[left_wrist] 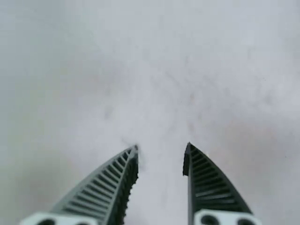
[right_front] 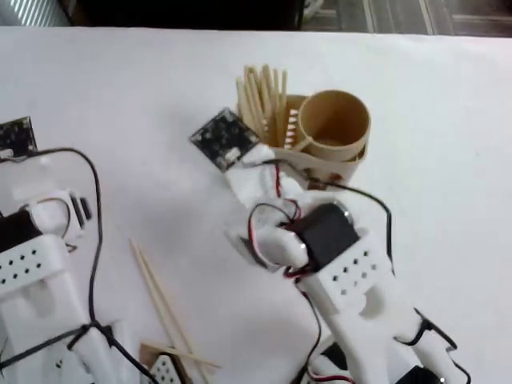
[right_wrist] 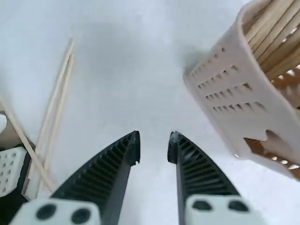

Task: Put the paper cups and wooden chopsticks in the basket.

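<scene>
The loose chopsticks lie lengthwise toward the desk's near edge, to the left of the right gripper. Its jaws stand narrowly apart, holding nothing, beside the basket.

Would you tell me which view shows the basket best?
The high view: the basket appears from above with a cup and chopsticks inside, though the right arm partly covers it. The right wrist view catches one slotted wall, cropped.

Bright even light, soft faint shadows
</scene>
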`<state>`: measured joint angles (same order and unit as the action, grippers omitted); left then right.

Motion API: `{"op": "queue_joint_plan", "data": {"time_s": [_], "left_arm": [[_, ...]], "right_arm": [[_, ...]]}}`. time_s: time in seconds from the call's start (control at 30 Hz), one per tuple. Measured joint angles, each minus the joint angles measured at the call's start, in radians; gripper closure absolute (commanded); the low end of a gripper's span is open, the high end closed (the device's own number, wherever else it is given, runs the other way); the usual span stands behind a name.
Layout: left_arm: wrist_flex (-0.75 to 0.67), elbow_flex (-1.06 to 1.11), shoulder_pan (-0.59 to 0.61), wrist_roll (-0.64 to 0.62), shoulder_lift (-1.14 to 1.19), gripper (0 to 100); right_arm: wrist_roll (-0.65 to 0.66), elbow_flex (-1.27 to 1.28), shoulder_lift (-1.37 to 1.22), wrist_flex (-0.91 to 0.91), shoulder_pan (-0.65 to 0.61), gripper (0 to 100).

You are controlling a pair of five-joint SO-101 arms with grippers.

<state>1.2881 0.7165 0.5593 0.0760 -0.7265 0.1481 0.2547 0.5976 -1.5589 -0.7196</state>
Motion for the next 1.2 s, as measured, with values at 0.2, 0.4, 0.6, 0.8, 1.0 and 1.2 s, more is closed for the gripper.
{"op": "queue_joint_plan", "data": {"time_s": [0.2, 0.4, 0.6, 0.8, 1.0, 1.2], "left_arm": [[0.176, -0.104, 0.0, 0.058, 0.0, 83], [0.276, -0.058, -0.031, 0.137, -0.002, 83], [0.152, 0.199, -0.186, 0.147, -0.002, 83], [-0.06, 0.399, -0.302, 0.038, -0.002, 83], [-0.097, 0.413, -0.33, 0.02, -0.002, 83], [-0.1, 0.422, -0.397, 0.015, -0.002, 83]], "right_arm": [[-0.087, 0.133, 0.0, 0.011, 0.002, 89.0], [-0.132, 0.239, 0.0, 0.097, 0.078, 89.2], [-0.135, 0.256, 0.0, 0.12, 0.256, 89.3], [-0.135, 0.331, 0.143, 0.12, 0.365, 89.2], [-0.135, 0.423, 0.33, 0.163, 0.374, 89.3], [-0.135, 0.535, 0.437, 0.245, 0.373, 89.0]]}}
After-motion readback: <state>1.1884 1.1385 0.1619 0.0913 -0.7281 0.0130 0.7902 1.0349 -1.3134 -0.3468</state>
